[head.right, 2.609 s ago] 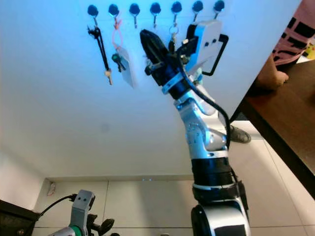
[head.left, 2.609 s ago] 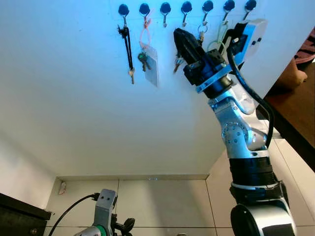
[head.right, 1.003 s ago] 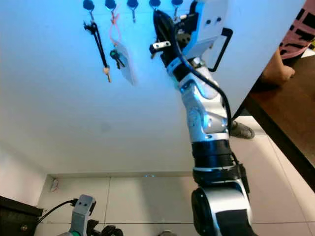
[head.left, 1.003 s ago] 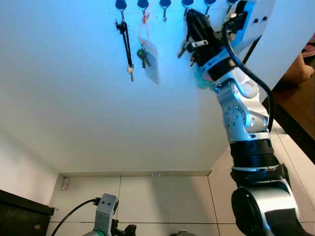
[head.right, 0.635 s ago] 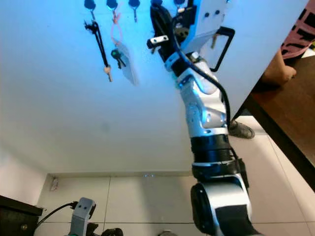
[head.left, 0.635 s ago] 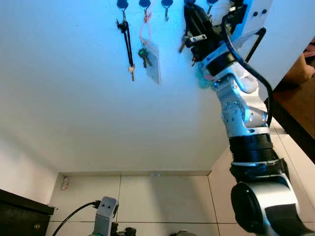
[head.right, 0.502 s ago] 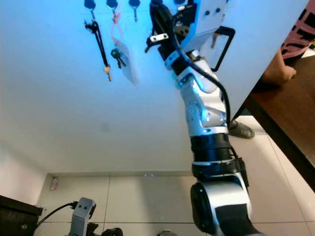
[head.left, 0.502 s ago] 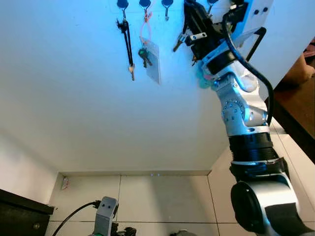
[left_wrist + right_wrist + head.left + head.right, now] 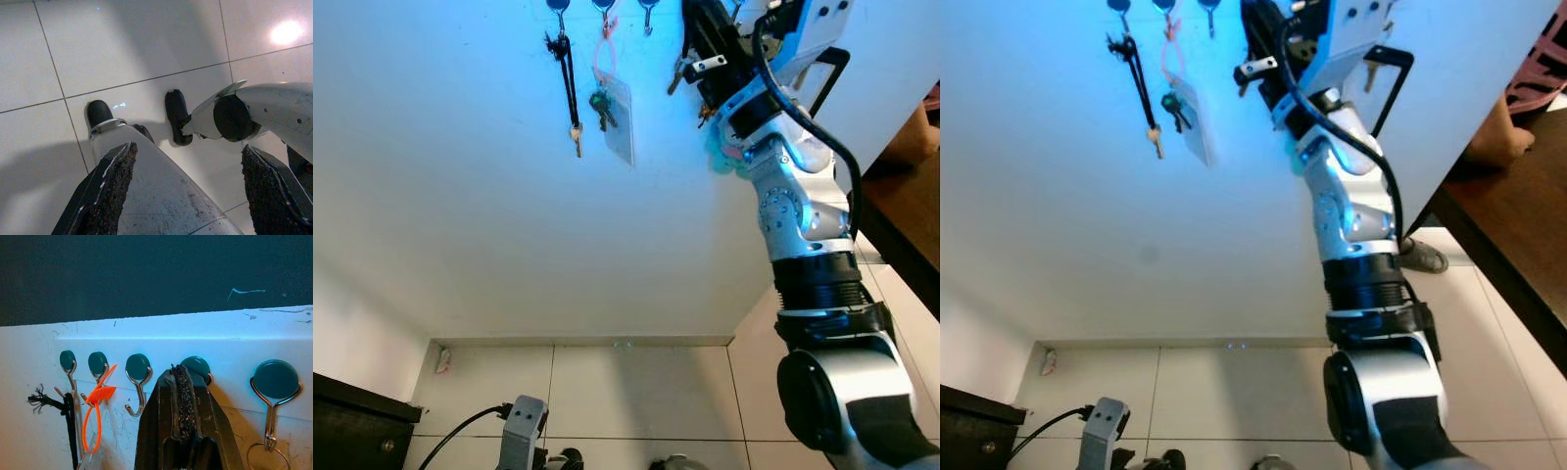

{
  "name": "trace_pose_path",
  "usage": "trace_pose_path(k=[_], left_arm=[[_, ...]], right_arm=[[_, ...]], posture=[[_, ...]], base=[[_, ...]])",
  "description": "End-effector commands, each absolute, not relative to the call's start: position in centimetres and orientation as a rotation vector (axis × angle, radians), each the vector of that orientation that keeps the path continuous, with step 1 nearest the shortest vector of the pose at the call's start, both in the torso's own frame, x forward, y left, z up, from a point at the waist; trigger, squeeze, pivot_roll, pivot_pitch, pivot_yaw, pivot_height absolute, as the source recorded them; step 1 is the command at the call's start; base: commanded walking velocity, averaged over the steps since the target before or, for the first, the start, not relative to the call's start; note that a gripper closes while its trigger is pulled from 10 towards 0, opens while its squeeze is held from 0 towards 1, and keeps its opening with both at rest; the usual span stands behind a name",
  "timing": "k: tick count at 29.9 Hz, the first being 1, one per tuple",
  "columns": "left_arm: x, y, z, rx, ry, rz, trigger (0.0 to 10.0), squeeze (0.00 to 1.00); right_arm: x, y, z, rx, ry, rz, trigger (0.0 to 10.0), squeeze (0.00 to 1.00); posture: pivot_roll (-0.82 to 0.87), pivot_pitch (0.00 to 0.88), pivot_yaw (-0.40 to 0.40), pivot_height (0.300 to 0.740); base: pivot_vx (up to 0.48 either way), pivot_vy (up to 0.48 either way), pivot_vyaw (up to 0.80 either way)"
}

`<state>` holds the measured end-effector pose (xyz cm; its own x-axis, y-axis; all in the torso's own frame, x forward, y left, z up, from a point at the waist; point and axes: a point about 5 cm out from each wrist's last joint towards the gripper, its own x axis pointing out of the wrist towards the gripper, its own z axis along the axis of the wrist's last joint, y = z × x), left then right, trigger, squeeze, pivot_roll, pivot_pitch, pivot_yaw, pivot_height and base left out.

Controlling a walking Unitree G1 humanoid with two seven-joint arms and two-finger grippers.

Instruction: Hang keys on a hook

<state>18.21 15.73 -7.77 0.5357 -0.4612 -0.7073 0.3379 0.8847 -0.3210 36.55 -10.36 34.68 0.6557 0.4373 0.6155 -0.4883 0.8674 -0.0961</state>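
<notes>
One bunch of keys [image 9: 685, 70] hangs from the clenched right tool [image 9: 182, 382], raised against the fourth hook [image 9: 195, 366] for threading. Left tool [image 9: 188, 196] idles, released, over floor

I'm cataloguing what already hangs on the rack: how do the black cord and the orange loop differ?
The black cord hangs long and thin, ending in one small key; the orange loop is short and carries a dark key bunch beside a pale rectangular tag. The cord is on the leftmost hook, the loop on the next. Both hang from round-capped hooks on the white wall, left of the right hand.
</notes>
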Motion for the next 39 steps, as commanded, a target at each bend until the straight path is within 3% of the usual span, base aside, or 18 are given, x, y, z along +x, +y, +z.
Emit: trace_pose_path(k=[1, 13, 39], left_arm=[[17.1, 16.0, -8.3, -0.152, 0.920, -0.480, 10.0, 0.00], [17.4, 15.6, -8.2, -0.144, 0.917, -0.498, 10.0, 0.00], [17.1, 16.0, -8.3, -0.130, 0.931, -0.501, 10.0, 0.00]], right_arm=[[36.5, -10.5, 35.2, 0.075, -0.694, 0.509, 10.0, 0.00], [35.9, -11.1, 35.7, 0.067, -0.726, 0.502, 10.0, 0.00], [35.0, -14.6, 31.0, 0.043, -0.571, 0.383, 10.0, 0.00]], posture=[[-0.04, 0.127, 0.103, 0.740], [-0.05, 0.126, 0.105, 0.740], [-0.06, 0.119, 0.111, 0.740]], base=[[0.000, 0.000, 0.00], [0.000, 0.000, 0.00], [0.000, 0.000, 0.00]])
